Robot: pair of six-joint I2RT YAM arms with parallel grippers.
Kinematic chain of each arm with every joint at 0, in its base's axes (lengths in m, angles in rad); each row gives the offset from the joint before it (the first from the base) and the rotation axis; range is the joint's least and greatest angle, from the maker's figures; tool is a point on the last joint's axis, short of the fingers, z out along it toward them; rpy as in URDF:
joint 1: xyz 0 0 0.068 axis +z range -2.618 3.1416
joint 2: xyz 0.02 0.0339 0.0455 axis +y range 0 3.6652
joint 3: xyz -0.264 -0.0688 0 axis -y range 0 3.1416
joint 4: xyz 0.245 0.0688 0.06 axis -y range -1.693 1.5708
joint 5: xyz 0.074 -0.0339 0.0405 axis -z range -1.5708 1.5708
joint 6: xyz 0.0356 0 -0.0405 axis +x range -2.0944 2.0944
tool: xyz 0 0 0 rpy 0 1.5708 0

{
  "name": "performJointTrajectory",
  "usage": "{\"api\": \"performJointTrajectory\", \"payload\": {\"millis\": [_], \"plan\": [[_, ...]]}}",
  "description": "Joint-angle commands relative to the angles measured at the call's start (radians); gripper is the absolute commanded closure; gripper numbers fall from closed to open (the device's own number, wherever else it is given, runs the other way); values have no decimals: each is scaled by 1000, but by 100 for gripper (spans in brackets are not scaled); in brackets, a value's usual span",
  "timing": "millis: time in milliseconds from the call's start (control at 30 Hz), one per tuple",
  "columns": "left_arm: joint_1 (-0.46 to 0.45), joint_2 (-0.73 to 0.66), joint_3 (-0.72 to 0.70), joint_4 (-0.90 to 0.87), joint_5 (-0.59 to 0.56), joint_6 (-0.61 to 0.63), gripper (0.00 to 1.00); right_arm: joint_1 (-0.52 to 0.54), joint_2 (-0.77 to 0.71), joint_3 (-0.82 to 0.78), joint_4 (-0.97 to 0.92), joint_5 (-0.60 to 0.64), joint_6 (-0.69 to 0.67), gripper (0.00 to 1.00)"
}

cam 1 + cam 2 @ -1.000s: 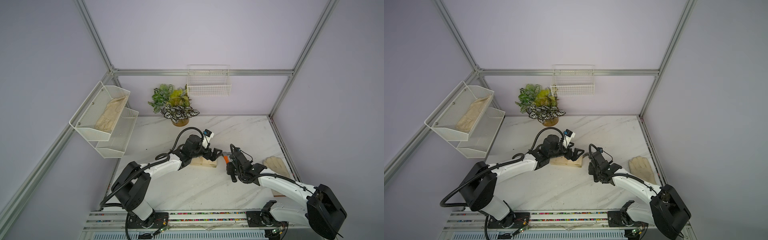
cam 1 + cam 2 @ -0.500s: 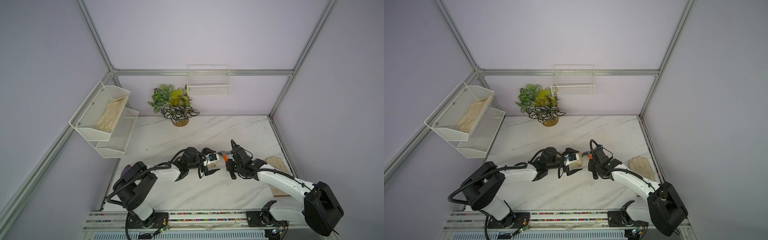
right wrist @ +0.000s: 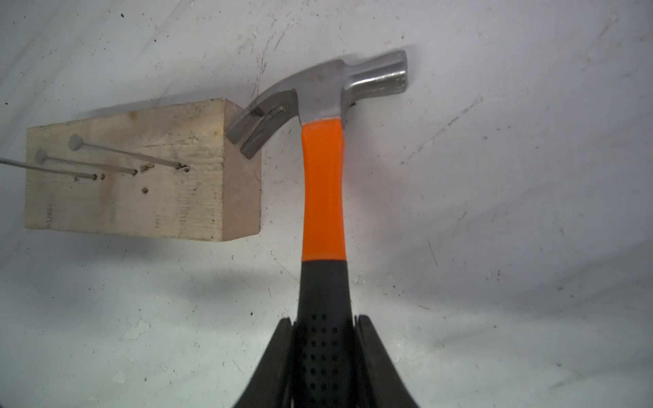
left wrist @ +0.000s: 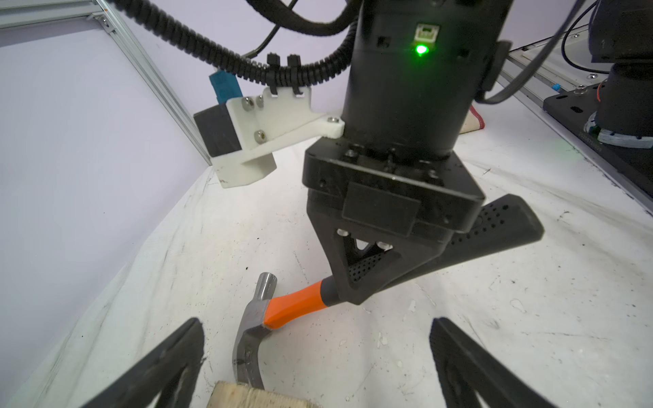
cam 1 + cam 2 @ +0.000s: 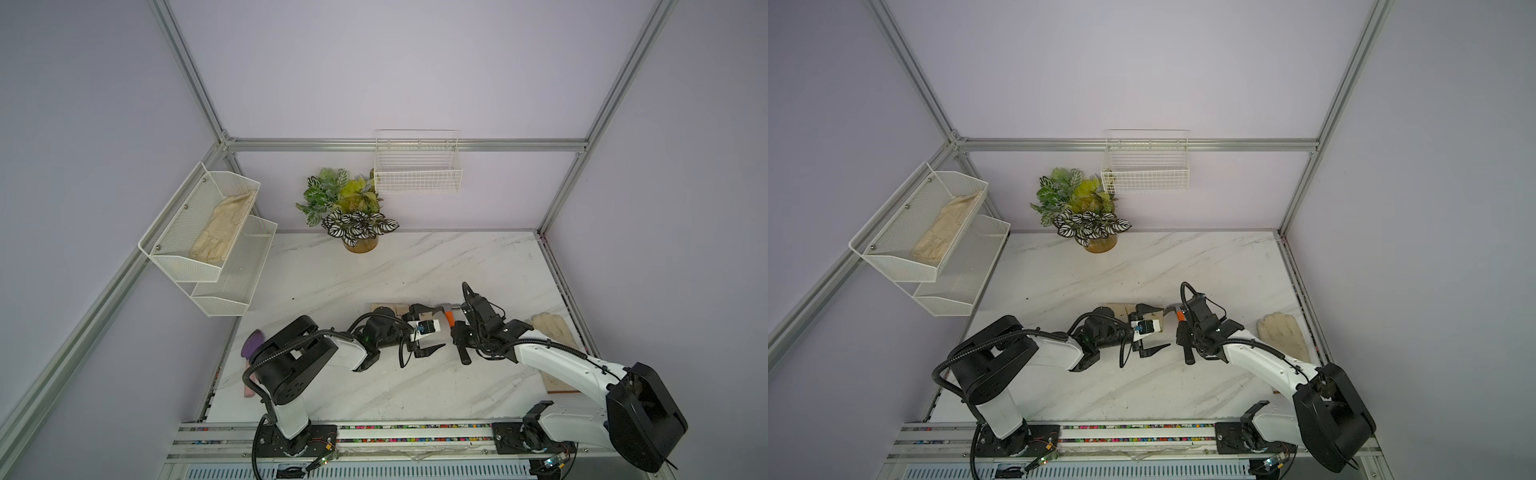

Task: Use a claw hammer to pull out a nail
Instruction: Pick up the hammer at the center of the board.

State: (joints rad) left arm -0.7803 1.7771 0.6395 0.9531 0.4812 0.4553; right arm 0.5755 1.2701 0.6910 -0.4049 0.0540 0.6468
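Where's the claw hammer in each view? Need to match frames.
Top view: claw hammer mid-table, in the right gripper, head beside the wood block.
Top view: hammer likewise beside the block.
Left wrist: hammer beyond the open left gripper, claw at the block.
Right wrist: hammer handle clamped, claw at the block's end.
Shared landmark: the wood block.

White marble-look table [image 5: 374,270], and there are just a few things on it.

At the back edge sits a potted plant [image 5: 360,245]. Out in the middle lies a wooden block [image 5: 390,308], flat on the top in both top views. Over by the right edge rests a pale glove [image 5: 548,328], with a thin board [image 5: 559,384] just in front of it, partly hidden. By the left edge lies a purple trowel [image 5: 251,345], partly hidden too.
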Motion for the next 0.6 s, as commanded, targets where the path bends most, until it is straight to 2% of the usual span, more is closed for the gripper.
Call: {"api": "performJointTrajectory", "payload": {"millis": [0, 100, 467, 500, 567], "plan": [[0, 34, -43, 164, -26, -28, 0, -3, -1, 19, 32, -17, 18, 100], [7, 36, -89, 272, -44, -59, 0, -3, 35, -1, 38, -28, 17, 100], [9, -14, -115, 231, -71, -50, 0, -2, 187, 12, 10, -15, -3, 100], [9, -16, -117, 230, -72, -50, 0, -1, 191, 18, -4, -13, -4, 90], [13, -22, -123, 231, -83, -50, 0, 8, 202, 31, -49, -11, -5, 56]]}}
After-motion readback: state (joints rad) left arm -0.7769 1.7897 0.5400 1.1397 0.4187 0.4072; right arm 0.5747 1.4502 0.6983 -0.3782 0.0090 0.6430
